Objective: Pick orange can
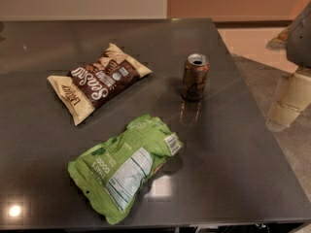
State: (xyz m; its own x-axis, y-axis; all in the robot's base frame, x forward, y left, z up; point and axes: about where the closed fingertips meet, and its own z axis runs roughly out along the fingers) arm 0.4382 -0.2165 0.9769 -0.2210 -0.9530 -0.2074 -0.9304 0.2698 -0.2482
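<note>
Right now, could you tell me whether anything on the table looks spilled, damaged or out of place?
Nothing is spilled. The orange can stands upright on the table. Only the green bag looks crumpled, lying nutrition panel up; the brown bag lies flat. The gripper hangs beyond the table's right edge.

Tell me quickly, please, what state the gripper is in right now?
Gripper: past the right edge of the table, apart from the can; fully open.

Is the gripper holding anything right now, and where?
Nothing. The orange can stands untouched on the table; the gripper hangs apart, beyond the table's right edge.
</note>
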